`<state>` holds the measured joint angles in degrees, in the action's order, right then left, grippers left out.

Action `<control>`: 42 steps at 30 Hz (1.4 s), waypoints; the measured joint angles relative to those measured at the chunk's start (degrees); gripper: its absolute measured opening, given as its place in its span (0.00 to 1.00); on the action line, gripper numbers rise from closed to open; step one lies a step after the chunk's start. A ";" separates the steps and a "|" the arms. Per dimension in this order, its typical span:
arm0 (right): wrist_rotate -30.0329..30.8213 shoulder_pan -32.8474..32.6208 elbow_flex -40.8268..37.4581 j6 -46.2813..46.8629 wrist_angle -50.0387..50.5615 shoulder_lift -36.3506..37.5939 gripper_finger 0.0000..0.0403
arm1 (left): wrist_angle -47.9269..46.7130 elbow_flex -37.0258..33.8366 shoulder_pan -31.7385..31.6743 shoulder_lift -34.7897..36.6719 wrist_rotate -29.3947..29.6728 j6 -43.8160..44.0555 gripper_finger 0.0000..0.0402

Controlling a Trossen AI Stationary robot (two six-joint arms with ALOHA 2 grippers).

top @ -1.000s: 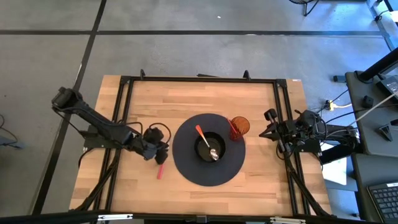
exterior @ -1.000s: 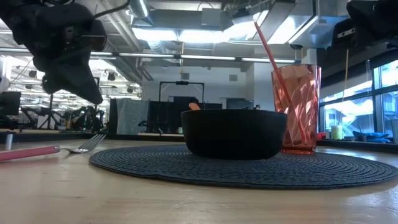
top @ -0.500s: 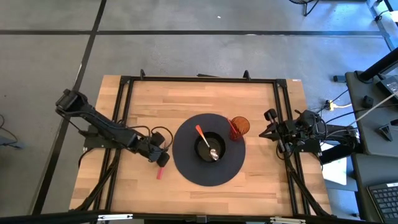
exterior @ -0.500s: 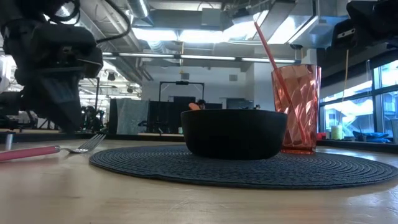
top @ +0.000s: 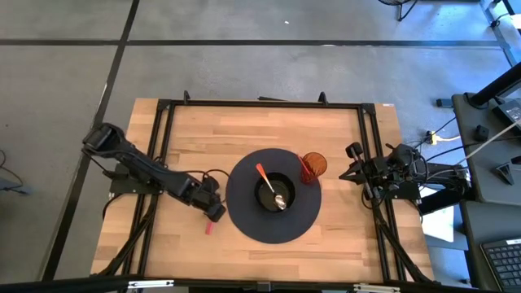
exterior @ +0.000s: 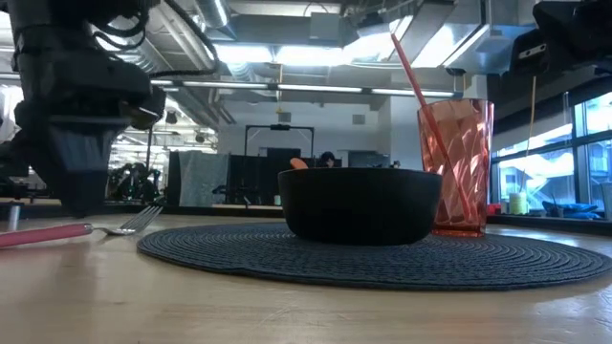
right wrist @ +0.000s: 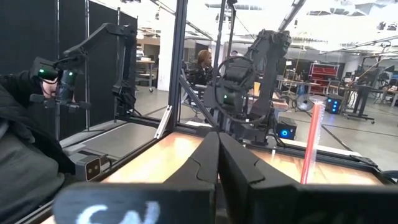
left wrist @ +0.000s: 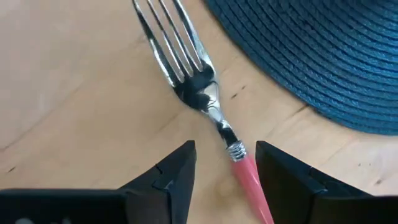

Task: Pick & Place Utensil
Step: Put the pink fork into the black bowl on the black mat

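Note:
A fork [left wrist: 198, 87] with a pink handle [left wrist: 252, 183] lies flat on the wooden table just left of the round dark placemat [top: 244, 213]. Seen from table height, the fork [exterior: 91, 229] points its tines at the mat. My left gripper [left wrist: 225, 148] hangs low over it, open, one finger on each side of the handle where it meets the metal neck, and I see no touch. From above, the left gripper [top: 213, 210] covers the fork's tine end. My right gripper [right wrist: 217, 155] is shut and holds nothing, at the table's right edge [top: 358, 171].
A black bowl [top: 275, 193] with an orange-handled spoon [top: 267, 181] stands in the middle of the placemat. A red tumbler [top: 313, 167] with a straw stands at the mat's far right rim. Black frame rails [top: 163, 146] run along the table's sides. People show beyond the table.
My left gripper has come down toward the fork and moved a little toward the table's near edge. Its fingers have opened and now stand on either side of the handle. The fork has not moved.

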<state>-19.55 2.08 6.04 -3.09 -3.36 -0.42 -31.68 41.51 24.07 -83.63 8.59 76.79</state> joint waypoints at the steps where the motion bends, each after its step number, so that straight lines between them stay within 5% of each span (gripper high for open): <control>1: -0.01 0.00 0.00 0.00 -0.02 -0.01 0.02 | -0.02 0.40 -0.20 -0.71 -0.35 -0.12 0.40; 15: 0.02 0.01 0.00 -0.09 0.24 -0.01 0.02 | -1.37 2.68 -2.70 -7.97 -5.73 -3.47 0.39; 32: -0.01 0.00 0.00 -0.12 0.28 -0.01 0.02 | -5.44 2.62 -2.84 -8.28 -6.54 -12.04 0.08; 37: -0.01 0.00 0.00 -0.13 0.43 0.00 0.02 | -5.51 2.61 -2.81 -8.28 -6.41 -12.76 0.08; 42: -0.02 -0.01 0.00 -0.15 0.46 -0.01 0.02 | -17.36 7.85 -1.92 -9.05 -2.62 -15.01 0.08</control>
<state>-19.57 2.07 6.04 -3.25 -2.90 -0.43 -49.04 49.35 22.14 -92.68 5.96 61.78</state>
